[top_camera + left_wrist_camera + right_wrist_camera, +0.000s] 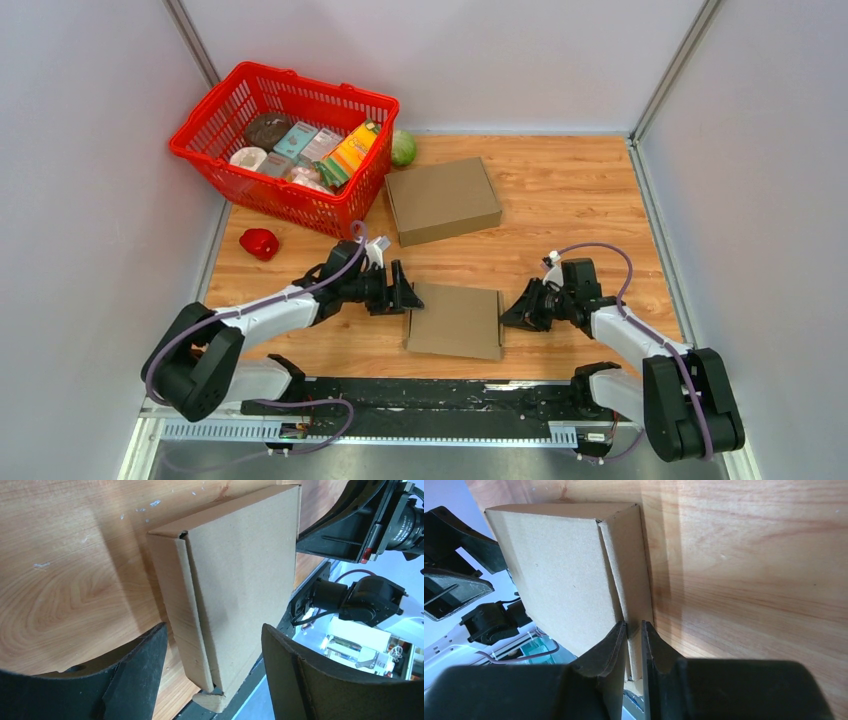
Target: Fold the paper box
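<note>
The paper box point(455, 320) lies flat and closed on the table between the two arms, brown cardboard. My left gripper point(405, 290) is at its left edge, open. In the left wrist view the box point(240, 580) reaches in between the wide-apart fingers of my left gripper point(214, 626), and its side wall point(175, 595) stands apart from both of them. My right gripper point(508, 315) is at the box's right edge. In the right wrist view my right gripper point(634, 625) is shut on the narrow side wall point(629, 565) of the box point(559, 570).
A second closed cardboard box point(442, 198) lies farther back. A red basket point(290, 200) with several groceries stands at the back left, with a green vegetable point(403, 148) beside it and a red item point(259, 243) in front. Walls close in both sides.
</note>
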Robot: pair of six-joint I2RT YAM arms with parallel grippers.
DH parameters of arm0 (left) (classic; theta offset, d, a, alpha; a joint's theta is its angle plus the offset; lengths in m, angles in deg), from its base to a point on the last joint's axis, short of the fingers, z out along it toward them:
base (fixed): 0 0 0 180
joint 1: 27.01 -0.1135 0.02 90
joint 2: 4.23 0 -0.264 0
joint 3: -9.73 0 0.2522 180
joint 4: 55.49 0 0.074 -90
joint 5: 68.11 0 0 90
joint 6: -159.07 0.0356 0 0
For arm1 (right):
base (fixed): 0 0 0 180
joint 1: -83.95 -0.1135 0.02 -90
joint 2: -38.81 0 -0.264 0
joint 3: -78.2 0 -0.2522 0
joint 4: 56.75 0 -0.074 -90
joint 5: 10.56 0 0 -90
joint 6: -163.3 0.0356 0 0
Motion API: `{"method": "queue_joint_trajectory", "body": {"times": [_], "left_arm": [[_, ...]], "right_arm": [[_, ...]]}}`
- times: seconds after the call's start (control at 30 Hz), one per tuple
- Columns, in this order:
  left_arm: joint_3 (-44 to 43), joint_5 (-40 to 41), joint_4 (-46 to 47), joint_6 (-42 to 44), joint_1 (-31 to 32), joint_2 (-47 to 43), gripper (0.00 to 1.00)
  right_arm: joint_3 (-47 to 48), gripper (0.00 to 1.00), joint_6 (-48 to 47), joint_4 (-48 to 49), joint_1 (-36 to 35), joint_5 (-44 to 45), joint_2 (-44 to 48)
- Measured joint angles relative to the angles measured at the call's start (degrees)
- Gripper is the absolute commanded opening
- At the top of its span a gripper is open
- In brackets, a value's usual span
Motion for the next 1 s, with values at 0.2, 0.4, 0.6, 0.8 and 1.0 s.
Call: {"method": "queue_joint_trajectory", "body": {"times": [0.2, 0.4, 0.6, 0.8, 1.0], "left_arm": [[0.0, -1.2, 3.0, -2.2, 1.6, 4.6, 0.75], [1.5, -3.4, 12.2, -7.5, 3.7, 11.9, 0.63], [3.6, -4.0, 19.8, -12.9, 3.3, 12.4, 0.42], [6.8, -8.1, 28.1, -20.8, 0.3, 12.6, 0.39], [7.0, -12.3, 30.6, -26.7, 0.2, 10.0, 0.41]], "right_arm": [[-0.1, 0.19, 0.0, 0.2, 0.2, -0.2, -0.1], [-0.1, 0.23, 0.0, 0.3, 0.2, -0.2, -0.1], [-0.2, 0.61, 0.5, -0.9, 0.9, 1.3, 1.7], [4.8, 0.87, 0.4, -11.3, 1.2, 6.3, 11.0], [23.6, 1.00, -5.4, -20.8, -19.8, 24.2, 18.0]]}}
